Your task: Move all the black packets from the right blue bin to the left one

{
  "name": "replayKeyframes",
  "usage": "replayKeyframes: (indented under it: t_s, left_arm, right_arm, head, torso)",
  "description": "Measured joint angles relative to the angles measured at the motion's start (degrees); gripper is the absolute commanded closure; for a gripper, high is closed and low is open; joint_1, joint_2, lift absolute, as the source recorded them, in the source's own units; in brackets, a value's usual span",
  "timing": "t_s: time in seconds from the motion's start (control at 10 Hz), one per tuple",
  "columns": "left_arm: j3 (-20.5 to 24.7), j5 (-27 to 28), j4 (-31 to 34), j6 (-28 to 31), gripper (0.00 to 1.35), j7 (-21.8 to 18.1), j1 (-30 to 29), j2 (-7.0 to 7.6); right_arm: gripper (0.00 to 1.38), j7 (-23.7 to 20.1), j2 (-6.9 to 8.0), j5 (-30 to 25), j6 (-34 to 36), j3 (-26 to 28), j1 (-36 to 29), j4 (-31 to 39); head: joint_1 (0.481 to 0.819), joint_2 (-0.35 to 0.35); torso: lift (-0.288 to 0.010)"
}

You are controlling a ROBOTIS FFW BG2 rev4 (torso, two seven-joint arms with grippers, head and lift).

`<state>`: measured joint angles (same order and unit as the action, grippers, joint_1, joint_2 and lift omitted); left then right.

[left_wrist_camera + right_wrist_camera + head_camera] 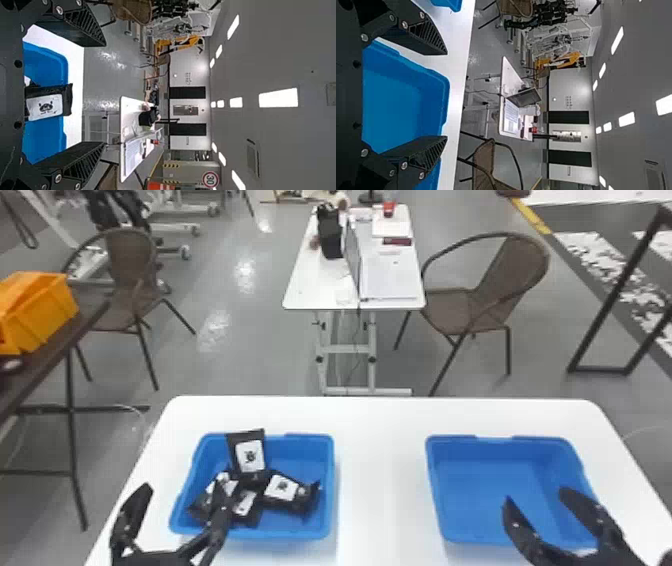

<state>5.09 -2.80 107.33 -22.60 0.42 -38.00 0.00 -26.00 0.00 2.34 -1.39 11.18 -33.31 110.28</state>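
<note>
Several black packets with white labels lie in the left blue bin (300,528); one packet (249,457) leans up against its far wall, its top above the rim. At that bin's near left side is my left gripper (182,495), fingers wide apart. The left wrist view has the left gripper (104,94) open, with a packet (45,107) beyond its fingers. Over the near right part of the right blue bin (450,490), whose visible floor is bare, my right gripper (535,495) stands open. In the right wrist view the right gripper (447,95) has nothing between its fingers.
Both bins stand on a white table (380,480), with a gap between them. Behind it are a second table (320,285) with a laptop and two brown chairs (470,310). An orange bin (40,315) rests on a dark table at the left.
</note>
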Motion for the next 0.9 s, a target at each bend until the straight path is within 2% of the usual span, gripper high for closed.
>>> replayKeyframes:
  t_s: [0.2, 0.9]
  left_arm:
    - [-1.9, -1.0, 0.0, -0.1, 0.15, 2.4, -0.1, 0.38]
    - [-1.9, -1.5, -0.1, 0.0, 0.15, 2.4, 0.0, 0.00]
  right_arm:
    - [0.30, 0.0, 0.00, 0.2, 0.0, 0.0, 0.0, 0.0]
    - [0.30, 0.0, 0.00, 1.1, -0.2, 0.0, 0.3, -0.6]
  head:
    - [0.695, 0.052]
    - [0.695, 0.050]
  torso:
    - [0.000]
    - [0.000]
